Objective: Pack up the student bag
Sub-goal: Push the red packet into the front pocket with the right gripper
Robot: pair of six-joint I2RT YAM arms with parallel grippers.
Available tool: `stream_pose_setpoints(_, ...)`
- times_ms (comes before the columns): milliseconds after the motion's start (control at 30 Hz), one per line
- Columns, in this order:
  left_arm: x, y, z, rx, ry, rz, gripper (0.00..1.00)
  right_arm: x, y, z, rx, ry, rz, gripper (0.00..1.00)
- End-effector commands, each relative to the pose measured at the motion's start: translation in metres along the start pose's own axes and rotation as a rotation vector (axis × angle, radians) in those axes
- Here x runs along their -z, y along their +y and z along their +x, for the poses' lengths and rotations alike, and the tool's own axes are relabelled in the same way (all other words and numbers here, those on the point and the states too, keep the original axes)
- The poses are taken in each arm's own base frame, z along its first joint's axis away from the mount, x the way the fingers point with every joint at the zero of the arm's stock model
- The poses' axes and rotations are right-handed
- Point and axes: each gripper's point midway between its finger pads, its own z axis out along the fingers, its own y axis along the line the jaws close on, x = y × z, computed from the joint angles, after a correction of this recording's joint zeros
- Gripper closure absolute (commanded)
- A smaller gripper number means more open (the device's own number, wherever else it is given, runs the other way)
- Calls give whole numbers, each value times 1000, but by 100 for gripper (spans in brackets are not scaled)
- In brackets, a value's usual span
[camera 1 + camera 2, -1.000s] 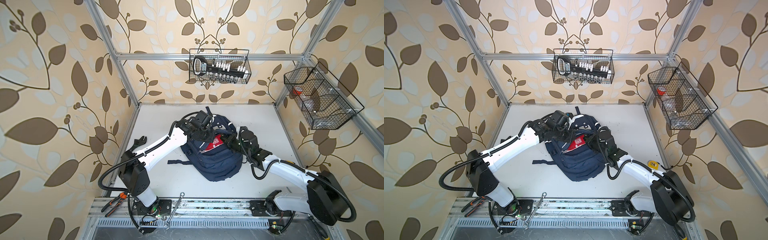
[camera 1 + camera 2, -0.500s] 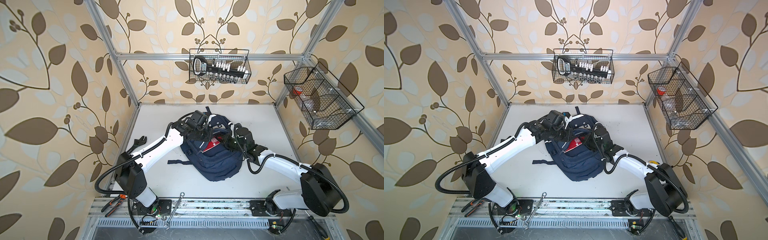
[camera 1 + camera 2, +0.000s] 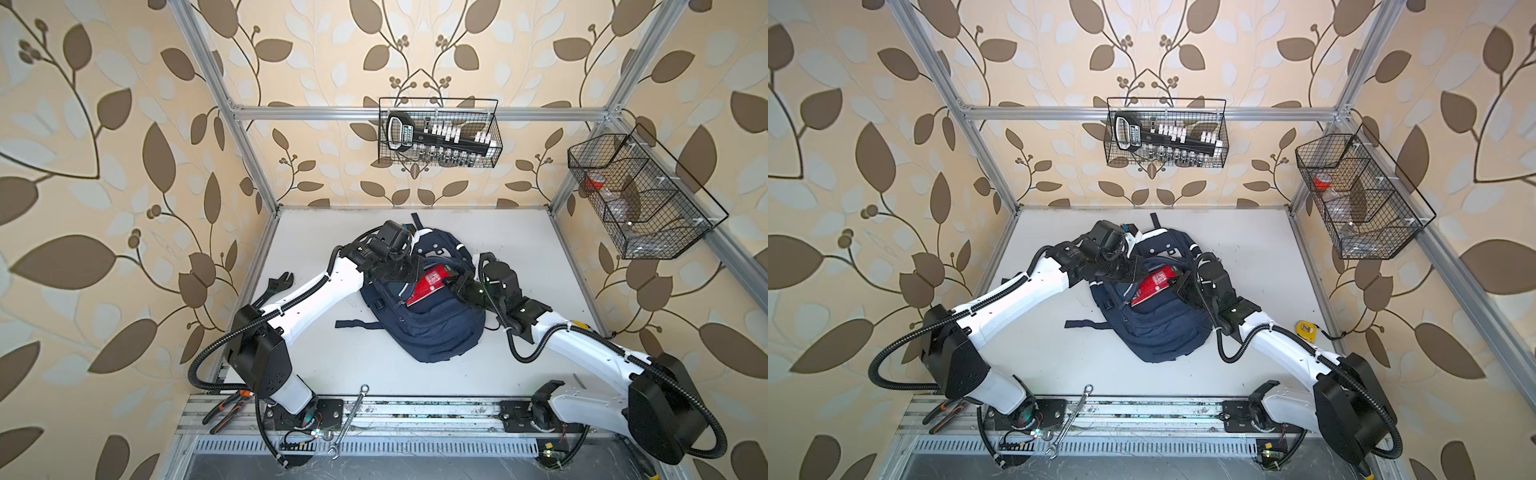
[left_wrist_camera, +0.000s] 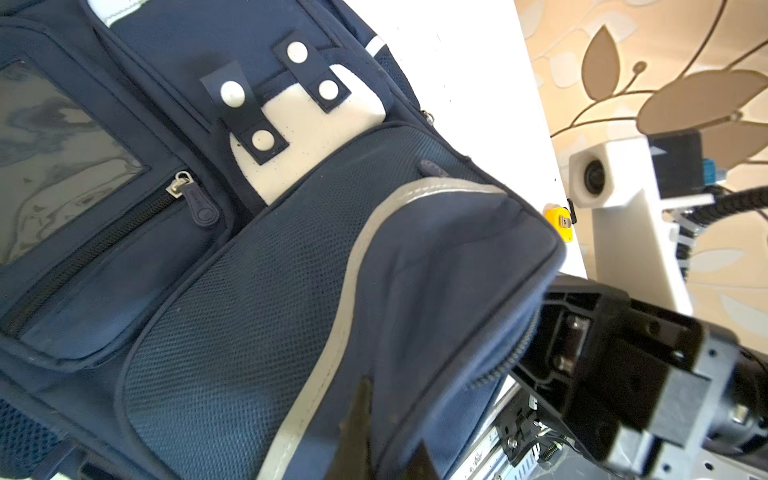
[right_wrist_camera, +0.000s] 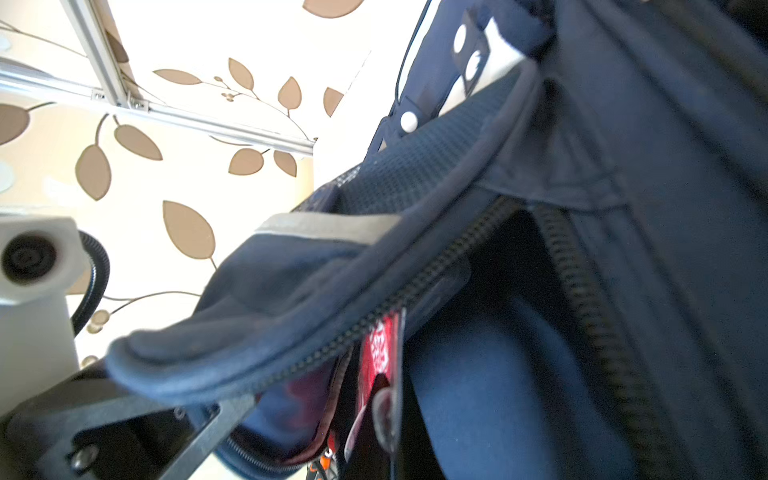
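Two arms meet over the student bag [image 3: 436, 332], which lies front-up near the middle of the white table [image 3: 332, 365], with one strap [image 3: 357, 324] trailing out on the left arm's side. The left gripper [image 3: 417, 271] is pressed together on the lip of the bag's front flap, holding it up beside the zip [image 5: 415, 291] so that the compartment gapes. The right gripper [image 3: 452, 286] has its jaws closed at the outer end of a red book [image 3: 428, 280] that sits partway in that mouth; whether they pinch the cover or only butt against it I cannot tell. The bag looks soft and limp, cloth that would sag, fold and close its own opening once released. The best hold is probably the piped seam along the zip teeth, where doubled fabric gives something firm. The mesh pocket [image 4: 249, 291] and the reflective stripe [image 4: 347, 291] seem likelier to stretch or slip. The book looks thin and stiff, better pushed lengthwise from its end, minding a corner catching on teeth or lining.
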Motion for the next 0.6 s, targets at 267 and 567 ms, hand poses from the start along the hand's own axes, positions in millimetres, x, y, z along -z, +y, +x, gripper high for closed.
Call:
stream_pose_setpoints(267,33,-37,-28,-4,-119,164,100,-45,4,-7,-77,-42,21,100)
stream_pose_setpoints(567,14,-7,-23,104,-69,64,65,-7,-19,7,31,-21,195,37)
